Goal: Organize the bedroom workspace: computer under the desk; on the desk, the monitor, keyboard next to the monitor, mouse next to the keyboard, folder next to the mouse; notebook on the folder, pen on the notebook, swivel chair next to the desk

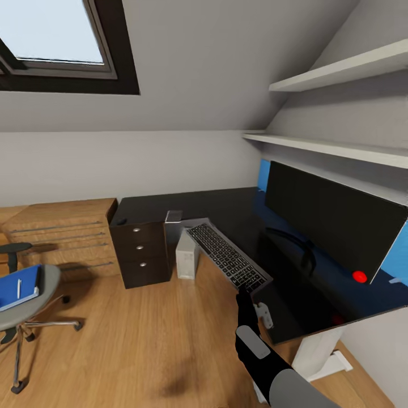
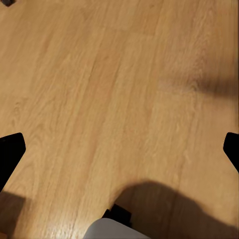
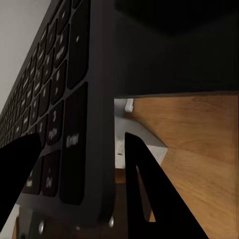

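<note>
Keyboard (image 1: 229,256) mid-frame, tilted over desk (image 1: 226,207) edge, my right gripper (image 1: 247,291) clamped on near end. Left fingers (image 2: 10,154) spread, nothing held. Monitor (image 1: 331,218) on desk, computer (image 1: 186,255) under. Folder (image 1: 20,287), pen (image 1: 18,288) on chair (image 1: 28,300), lower left: pending.

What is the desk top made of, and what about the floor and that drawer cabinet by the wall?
The desk top looks like glossy black lacquer or glass: it mirrors the monitor. The floor looks like light wood planks with visible grain. The cabinet looks like matte light wood, similarly grained.
</note>
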Controlling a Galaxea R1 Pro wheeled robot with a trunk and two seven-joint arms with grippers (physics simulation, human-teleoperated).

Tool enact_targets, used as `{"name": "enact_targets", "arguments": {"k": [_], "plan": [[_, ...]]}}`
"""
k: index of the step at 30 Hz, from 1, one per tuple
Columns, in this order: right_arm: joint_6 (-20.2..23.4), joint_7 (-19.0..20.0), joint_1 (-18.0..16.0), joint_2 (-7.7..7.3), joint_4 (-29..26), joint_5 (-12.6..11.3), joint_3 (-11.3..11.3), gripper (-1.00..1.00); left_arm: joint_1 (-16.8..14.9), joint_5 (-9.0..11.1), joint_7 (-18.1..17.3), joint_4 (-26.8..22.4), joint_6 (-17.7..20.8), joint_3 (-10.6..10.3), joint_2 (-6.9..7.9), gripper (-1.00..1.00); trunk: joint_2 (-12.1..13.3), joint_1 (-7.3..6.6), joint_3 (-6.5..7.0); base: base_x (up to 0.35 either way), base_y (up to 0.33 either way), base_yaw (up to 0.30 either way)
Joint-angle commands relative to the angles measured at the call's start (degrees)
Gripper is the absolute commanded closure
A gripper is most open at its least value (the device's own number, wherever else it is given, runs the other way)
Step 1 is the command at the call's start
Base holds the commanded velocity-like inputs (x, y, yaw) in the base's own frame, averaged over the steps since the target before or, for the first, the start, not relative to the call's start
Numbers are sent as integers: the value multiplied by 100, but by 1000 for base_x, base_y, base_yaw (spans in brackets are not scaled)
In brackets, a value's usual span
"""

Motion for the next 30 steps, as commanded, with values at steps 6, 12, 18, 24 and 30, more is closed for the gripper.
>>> {"name": "enact_targets", "arguments": {"k": [6,12,18,24,30], "plan": [[-28,18,-7,0,-1,-54,21,100,0,48,43,-15,-22,-48,9,-100,-4,1,-31,0,0,-86],[2,15,-7,0,-11,-55,36,100,0,48,43,-15,-22,-48,10,-100,-4,1,-36,0,0,-13],[-11,19,-7,0,-22,-58,22,100,0,48,43,-15,-22,-48,11,-100,-4,1,-36,0,0,-1],[-36,17,-7,0,-11,-44,15,100,0,48,43,-15,-22,-50,9,-100,-4,1,-36,0,0,0],[-69,-29,-7,0,5,-43,-48,100,0,48,43,-15,-22,-55,9,-100,-4,1,-36,0,0,0]]}}
